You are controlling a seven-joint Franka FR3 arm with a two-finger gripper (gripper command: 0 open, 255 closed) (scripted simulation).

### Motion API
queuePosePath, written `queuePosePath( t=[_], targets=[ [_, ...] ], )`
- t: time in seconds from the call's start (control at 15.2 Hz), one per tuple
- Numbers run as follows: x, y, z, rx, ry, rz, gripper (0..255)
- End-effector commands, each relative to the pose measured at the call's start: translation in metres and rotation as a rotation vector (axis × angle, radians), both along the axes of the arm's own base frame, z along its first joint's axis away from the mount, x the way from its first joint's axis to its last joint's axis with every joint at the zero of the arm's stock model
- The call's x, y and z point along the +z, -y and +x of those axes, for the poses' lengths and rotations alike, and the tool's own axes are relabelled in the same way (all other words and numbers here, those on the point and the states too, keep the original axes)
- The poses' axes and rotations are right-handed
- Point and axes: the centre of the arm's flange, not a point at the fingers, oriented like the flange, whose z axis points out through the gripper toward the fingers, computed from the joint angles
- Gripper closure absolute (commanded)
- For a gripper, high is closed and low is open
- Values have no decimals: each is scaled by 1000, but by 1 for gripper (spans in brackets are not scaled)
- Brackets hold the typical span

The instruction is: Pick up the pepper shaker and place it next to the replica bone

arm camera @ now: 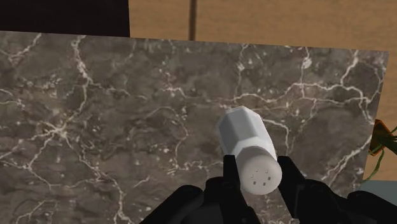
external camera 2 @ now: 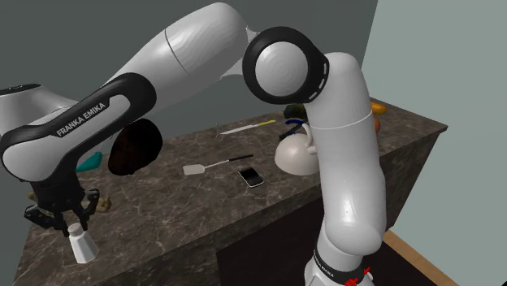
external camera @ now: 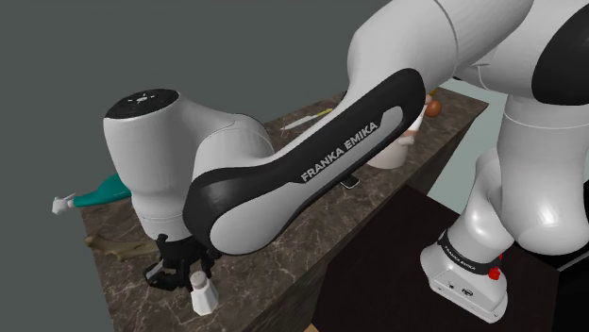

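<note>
A white pepper shaker (external camera: 202, 295) stands upright near the front edge of the dark marble counter (external camera: 274, 255), at the shoulder view's lower left. My black gripper (external camera: 179, 271) is right above it, shut on its cap. In the wrist view the perforated top of the shaker (arm camera: 257, 172) sits clasped between the two fingers (arm camera: 230, 181). A brown replica bone (external camera: 121, 249) lies on the counter just behind the gripper, close to the shaker. In the second exterior view the shaker (external camera 2: 81, 244) is under the gripper (external camera 2: 62, 221) at the counter's near left corner.
A teal spray bottle (external camera: 99, 195) lies beyond the bone. Mid-counter are a dark rounded object (external camera 2: 134, 148), a white spatula (external camera 2: 213, 166), a phone (external camera 2: 251, 176) and a white kettle (external camera 2: 296, 154). The counter's edge drops off just past the shaker.
</note>
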Motion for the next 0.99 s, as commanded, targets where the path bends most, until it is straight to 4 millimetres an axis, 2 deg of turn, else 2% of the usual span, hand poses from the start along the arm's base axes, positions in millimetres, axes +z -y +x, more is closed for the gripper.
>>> queuePosePath(
  t=[0.0, 0.33, 0.59, 0.92],
  targets=[
    [0, 0, 0, 0, 0, 0, 0],
    [0, 0, 0, 0, 0, 0, 0],
    [50, 5, 2, 0, 0, 0, 0],
    [50, 5, 2, 0, 0, 0, 0]
  ],
)
